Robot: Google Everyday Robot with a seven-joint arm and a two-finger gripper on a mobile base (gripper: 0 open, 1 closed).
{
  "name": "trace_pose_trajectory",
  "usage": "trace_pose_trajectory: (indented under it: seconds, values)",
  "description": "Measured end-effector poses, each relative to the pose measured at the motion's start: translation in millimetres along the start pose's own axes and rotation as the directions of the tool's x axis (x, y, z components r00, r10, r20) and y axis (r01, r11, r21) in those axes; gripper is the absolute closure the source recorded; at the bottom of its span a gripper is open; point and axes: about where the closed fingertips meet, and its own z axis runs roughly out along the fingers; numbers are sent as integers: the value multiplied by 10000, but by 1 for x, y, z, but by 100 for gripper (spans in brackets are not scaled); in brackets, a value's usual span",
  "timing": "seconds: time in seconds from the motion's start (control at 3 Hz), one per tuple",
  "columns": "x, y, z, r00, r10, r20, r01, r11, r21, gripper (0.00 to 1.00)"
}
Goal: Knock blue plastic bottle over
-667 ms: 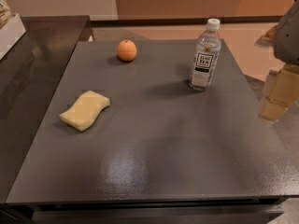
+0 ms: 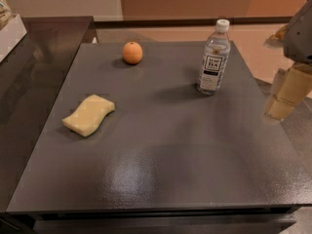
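The blue plastic bottle [image 2: 213, 57] stands upright at the back right of the dark grey table [image 2: 161, 155]. It is clear with a white cap and a white-and-dark label. My gripper [image 2: 279, 112] hangs at the right edge of the view, beside the table's right edge. It is to the right of the bottle, nearer the front, and well apart from it. It holds nothing that I can see.
An orange [image 2: 132, 52] sits at the back of the table, left of the bottle. A yellow sponge [image 2: 88, 115] lies at the left. A dark counter [image 2: 34, 67] adjoins the table on the left, with a white box [image 2: 9, 33] on it.
My gripper has shifted slightly to the left, toward the table's edge. The bottle, orange and sponge have not moved.
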Motion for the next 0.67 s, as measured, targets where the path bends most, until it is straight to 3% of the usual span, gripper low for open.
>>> trace_pose_trajectory:
  seconds: [0.33, 0.67]
  values:
    - [-3, -25, 15, 9948, 456, 909, -462, 9989, 50, 0]
    - [-1, -61, 32, 9775, 1179, 1748, -1233, 9921, 208, 0]
